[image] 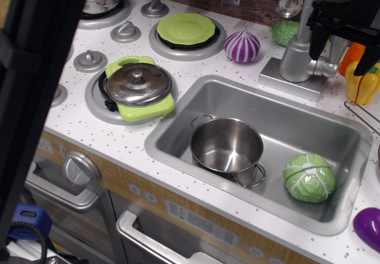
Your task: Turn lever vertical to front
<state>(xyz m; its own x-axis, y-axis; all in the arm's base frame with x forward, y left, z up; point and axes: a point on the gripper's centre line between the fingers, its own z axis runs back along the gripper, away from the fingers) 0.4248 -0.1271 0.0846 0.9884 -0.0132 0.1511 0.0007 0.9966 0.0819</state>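
The grey tap body (295, 53) stands on its base behind the sink, at the upper right. A stubby side cylinder (323, 68) juts to its right, and the short silver-grey lever (336, 49) rises from it, pointing up and slightly back. My black gripper (338, 59) comes down from the top right. Its jaws are spread: one finger (314, 43) is by the tap body and the other finger (366, 59) is to the right, so the lever stands between them. I see no contact with the lever. The lever's upper end is hidden by the gripper.
The sink (178, 124) holds a steel pot (227, 147) and a green cabbage (309, 178). A purple onion (241, 45) and a green vegetable (285, 32) lie left of the tap. A yellow pepper (363, 83) and an orange item (354, 53) sit below and partly behind the gripper. A lidded green pan (139, 84) is on the stove.
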